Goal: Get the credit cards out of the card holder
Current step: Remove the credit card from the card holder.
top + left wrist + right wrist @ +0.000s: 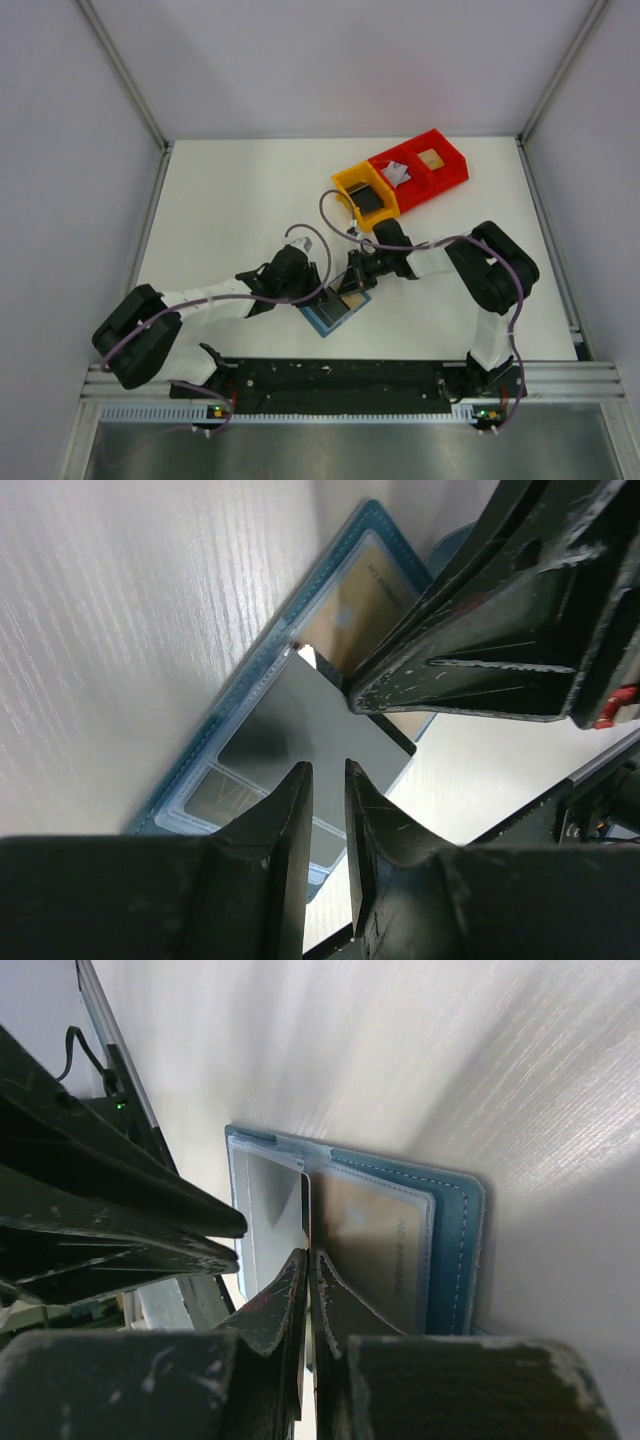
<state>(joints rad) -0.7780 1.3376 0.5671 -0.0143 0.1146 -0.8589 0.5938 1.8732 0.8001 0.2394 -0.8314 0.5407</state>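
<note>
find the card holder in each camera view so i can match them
Top external: card holder lies open just below centre.
Left wrist: card holder runs diagonally, lower left to upper centre.
Right wrist: card holder sits at centre, teal border on the right.
Shared landmark: the tan-yellow card in its sleeve.

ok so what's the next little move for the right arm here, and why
Probably draw the right gripper slowly back, sliding the dark card out of its sleeve. Its fingers seem pinched on that card's edge, the card lies partly in the open card holder, and the left gripper sits low over the holder, seemingly placed to steady it.
</note>
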